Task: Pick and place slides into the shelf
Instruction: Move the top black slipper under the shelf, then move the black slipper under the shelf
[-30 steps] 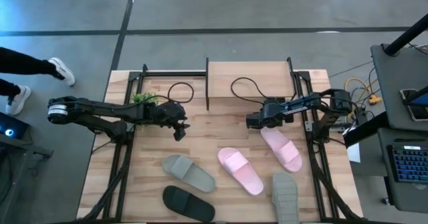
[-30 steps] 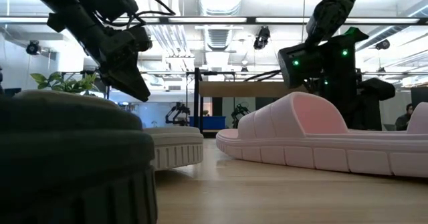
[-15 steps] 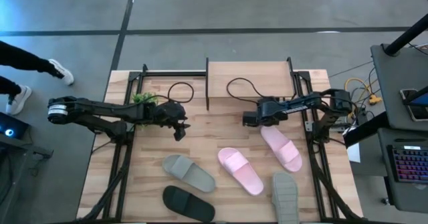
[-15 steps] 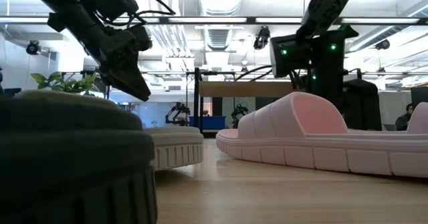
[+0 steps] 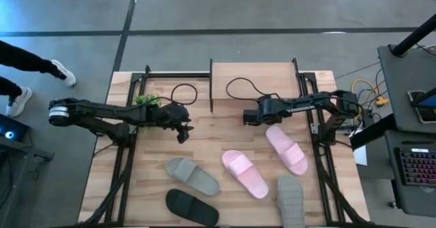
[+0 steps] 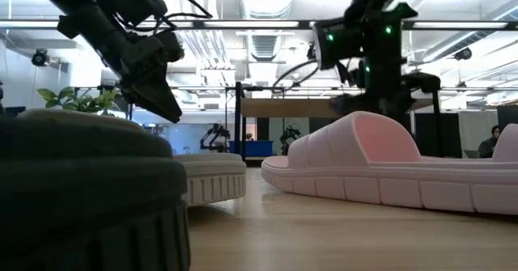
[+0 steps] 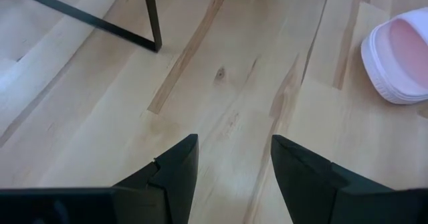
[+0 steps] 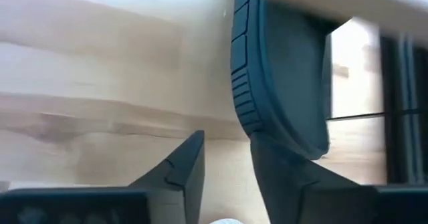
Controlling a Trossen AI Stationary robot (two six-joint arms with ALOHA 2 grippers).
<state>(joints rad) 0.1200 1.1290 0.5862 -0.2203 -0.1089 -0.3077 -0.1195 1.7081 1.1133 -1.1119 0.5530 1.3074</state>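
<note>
The right gripper [image 5: 248,117] is just in front of the shelf [image 5: 253,75], at its front edge, w/ fingers parted and nothing between them. In the right wrist view one black slide [image 8: 281,83] is already under the shelf plank. It seems to stand on its side w/ the ribbed sole showing, very near one finger, and I cannot tell if they touch.

Main risk, in my judgement: if this arm pulls away from the shelf w/ a finger against the sole, it can drag or tip the slide out of the shelf again. A slide resting on its side is also not stable and may fall flat, taking room needed for the others.

The left gripper [image 5: 182,134] hangs in front of the shelf toward its left side, released and empty, beside the plant [image 5: 145,100].

Further out in front of the shelf, on the table [image 5: 218,139], lie two pink slides [image 5: 245,173], two grey slides [image 5: 193,175] and another black slide [image 5: 193,207]. The pink one nearest the shelf is directly under the right arm's way back, so a low retreat could push it. The shelf is narrow, so poss. crowding later
</note>
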